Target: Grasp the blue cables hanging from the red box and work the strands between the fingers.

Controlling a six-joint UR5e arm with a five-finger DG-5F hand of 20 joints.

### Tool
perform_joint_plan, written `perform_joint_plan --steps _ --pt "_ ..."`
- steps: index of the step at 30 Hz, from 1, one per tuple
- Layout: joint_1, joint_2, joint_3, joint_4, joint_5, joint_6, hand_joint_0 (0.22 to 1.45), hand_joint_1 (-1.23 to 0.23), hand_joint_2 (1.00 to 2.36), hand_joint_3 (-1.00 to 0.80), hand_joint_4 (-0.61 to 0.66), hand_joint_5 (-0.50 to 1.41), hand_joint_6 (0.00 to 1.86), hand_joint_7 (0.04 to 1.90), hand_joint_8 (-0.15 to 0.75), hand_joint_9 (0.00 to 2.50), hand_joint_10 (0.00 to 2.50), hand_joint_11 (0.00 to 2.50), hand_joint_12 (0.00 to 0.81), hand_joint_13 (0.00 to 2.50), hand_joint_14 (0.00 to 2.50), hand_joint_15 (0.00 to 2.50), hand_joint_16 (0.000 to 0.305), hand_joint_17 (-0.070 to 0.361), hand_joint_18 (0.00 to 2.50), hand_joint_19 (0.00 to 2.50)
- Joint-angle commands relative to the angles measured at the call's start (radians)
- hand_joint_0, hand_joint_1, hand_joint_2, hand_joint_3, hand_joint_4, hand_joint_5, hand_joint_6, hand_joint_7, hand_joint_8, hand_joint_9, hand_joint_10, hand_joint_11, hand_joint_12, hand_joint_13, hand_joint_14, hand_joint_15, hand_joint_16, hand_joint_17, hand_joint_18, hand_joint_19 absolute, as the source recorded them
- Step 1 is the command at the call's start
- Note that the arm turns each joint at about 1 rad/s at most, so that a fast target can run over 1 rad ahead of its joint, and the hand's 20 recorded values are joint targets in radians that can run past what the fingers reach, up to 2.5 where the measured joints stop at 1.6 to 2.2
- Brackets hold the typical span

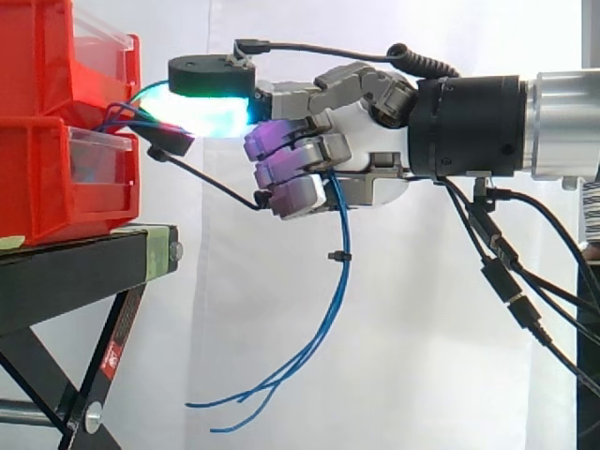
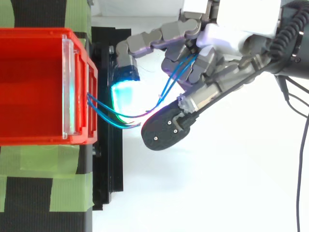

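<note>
Hand clenched on blue cables just beside red bin.
Cables leave the bin front, pass between curled fingers, loose ends hang below the hand; bin sits on black stand.

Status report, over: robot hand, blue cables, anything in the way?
Robot hand shut on blue cables, fingers curled round the strands. Cables run from red box through the hand, ends hanging loose below. No obstruction seen.
</note>
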Motion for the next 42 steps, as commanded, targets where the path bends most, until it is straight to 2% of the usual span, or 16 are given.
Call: perform_joint_plan --steps 1,2,3,4,7,12,13,14,16,18,22,31,38,42 --pt "0.000 -0.001 0.000 0.000 0.001 0.000 1.07 -0.85 1.01 -0.16 -0.03 0.18 0.87 1.15 0.481 1.31 2.50 2.50 0.598 1.75 2.50 1.54 0.228 0.171 2.46 0.84" --pt "0.000 -0.001 0.000 0.000 0.001 0.000 1.11 -0.85 1.01 -0.14 -0.04 0.17 0.89 1.19 0.481 1.31 2.50 2.50 0.598 1.75 2.50 1.54 0.228 0.171 2.46 0.84" --pt "0.000 -0.001 0.000 0.000 0.001 0.000 1.17 -0.84 1.01 -0.14 -0.04 0.12 1.10 1.17 0.481 1.31 2.50 2.50 0.598 1.75 2.50 1.54 0.228 0.171 2.46 0.84" --pt "0.000 -0.001 0.000 0.000 0.001 0.000 1.20 -0.83 1.01 -0.13 -0.05 0.09 1.23 1.14 0.481 1.31 2.50 2.50 0.598 1.75 2.50 1.54 0.228 0.171 2.46 0.84" --pt "0.000 -0.001 0.000 0.000 0.001 0.000 1.17 -0.83 1.00 -0.03 0.01 0.09 1.29 1.12 0.481 1.31 2.50 2.50 0.598 1.75 2.50 1.54 0.228 0.171 2.46 0.84" --pt "0.000 0.001 0.000 0.000 0.001 0.000 1.06 -0.84 1.00 -0.08 0.05 0.09 1.14 1.06 0.481 1.31 2.50 2.50 0.598 1.75 2.50 1.54 0.228 0.171 2.46 0.84" --pt "0.000 -0.001 0.000 0.000 0.001 0.000 1.00 -0.84 1.01 -0.15 0.06 0.07 1.07 1.05 0.481 1.31 2.50 2.50 0.598 1.75 2.50 1.54 0.228 0.171 2.46 0.84" --pt "0.000 -0.001 0.000 0.000 0.001 0.000 0.92 -0.82 1.01 -0.31 0.05 0.06 1.03 1.08 0.481 1.31 2.50 2.50 0.598 1.75 2.50 1.54 0.228 0.171 2.46 0.84" --pt "0.000 -0.001 0.000 0.000 0.001 0.000 0.87 -0.80 1.01 -0.56 0.06 0.03 0.95 1.12 0.481 1.31 2.50 2.50 0.598 1.75 2.50 1.54 0.228 0.171 2.46 0.84" --pt "0.000 -0.001 0.000 0.000 0.001 0.000 0.84 -0.80 1.01 -0.72 0.06 0.03 0.93 1.12 0.481 1.31 2.50 2.50 0.598 1.75 2.50 1.54 0.228 0.171 2.46 0.84" --pt "0.000 -0.001 0.000 0.000 -0.002 -0.003 0.79 -0.79 1.00 -0.89 0.10 0.03 0.92 1.12 0.481 1.31 2.50 2.50 0.598 1.75 2.50 1.54 0.228 0.171 2.46 0.84" --pt "0.000 -0.001 0.000 0.000 -0.002 -0.005 0.76 -0.77 1.00 -1.00 0.13 0.04 0.93 1.13 0.481 1.31 2.50 2.50 0.598 1.75 2.50 1.54 0.228 0.171 2.46 0.84" --pt "0.000 -0.001 0.000 0.000 -0.002 -0.006 0.74 -0.78 1.00 -1.00 0.14 0.03 0.95 1.11 0.481 1.31 2.50 2.50 0.598 1.75 2.50 1.54 0.228 0.171 2.46 0.84" --pt "0.000 -0.001 0.000 0.000 -0.002 -0.006 0.75 -0.77 1.00 -1.00 0.15 0.03 1.06 1.07 0.481 1.31 2.50 2.50 0.598 1.75 2.50 1.54 0.228 0.171 2.46 0.84"
